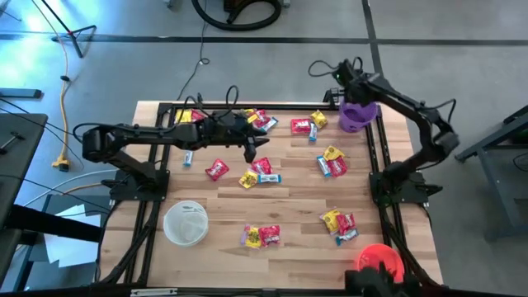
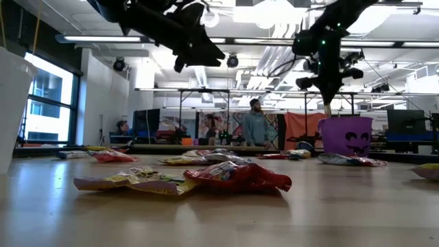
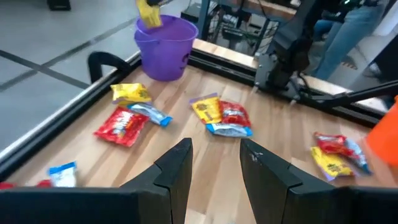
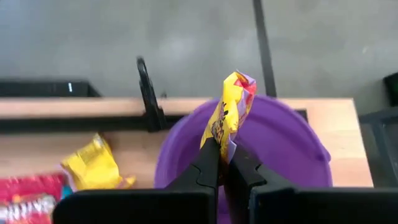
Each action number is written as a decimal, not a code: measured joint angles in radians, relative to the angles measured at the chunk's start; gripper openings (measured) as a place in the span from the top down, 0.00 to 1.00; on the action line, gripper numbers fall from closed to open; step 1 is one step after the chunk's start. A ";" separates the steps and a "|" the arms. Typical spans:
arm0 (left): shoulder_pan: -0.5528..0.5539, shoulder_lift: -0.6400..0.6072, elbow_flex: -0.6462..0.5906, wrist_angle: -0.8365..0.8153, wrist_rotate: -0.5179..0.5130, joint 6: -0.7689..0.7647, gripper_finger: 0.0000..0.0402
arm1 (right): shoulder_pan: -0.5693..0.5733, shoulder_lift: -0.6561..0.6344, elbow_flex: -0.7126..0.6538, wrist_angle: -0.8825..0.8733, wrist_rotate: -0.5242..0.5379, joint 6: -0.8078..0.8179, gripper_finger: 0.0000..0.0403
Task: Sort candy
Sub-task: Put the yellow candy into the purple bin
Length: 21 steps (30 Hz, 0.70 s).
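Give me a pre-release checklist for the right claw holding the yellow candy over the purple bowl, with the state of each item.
1. Grip: right claw is shut on the yellow candy - ok.
2. Position: in the right wrist view the candy hangs over the opening of the purple bowl - ok.
3. Bowl upright on the table's far right corner - ok.
4. Bowl contents match yellow: inside not visible well enough - cannot tell.
5. Left claw is open, empty and mid-table, away from the bowl - ok.
6. Candy will drop free of the fingers: wrapper is pinched by its upper end, the rest hanging below them - cannot tell.
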State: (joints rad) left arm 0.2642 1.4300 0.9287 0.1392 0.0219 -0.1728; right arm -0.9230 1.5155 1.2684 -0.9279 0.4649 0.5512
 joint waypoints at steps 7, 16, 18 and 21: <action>0.005 -0.066 0.000 -0.040 -0.038 0.020 0.70 | -0.068 0.121 0.099 -0.161 -0.111 -0.133 0.99; 0.005 -0.088 0.000 -0.093 -0.059 0.020 0.70 | -0.105 0.224 0.106 -0.218 -0.187 -0.220 0.99; 0.005 -0.088 0.000 -0.107 -0.059 0.017 0.70 | -0.111 0.234 0.106 -0.216 -0.191 -0.220 0.99; 0.005 -0.088 0.000 -0.136 -0.060 0.002 0.70 | -0.111 0.235 0.106 -0.212 -0.199 -0.221 0.94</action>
State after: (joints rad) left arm 0.2687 1.3422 0.9283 0.0030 -0.0382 -0.1705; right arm -1.0344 1.7504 1.3739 -1.1402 0.2660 0.3302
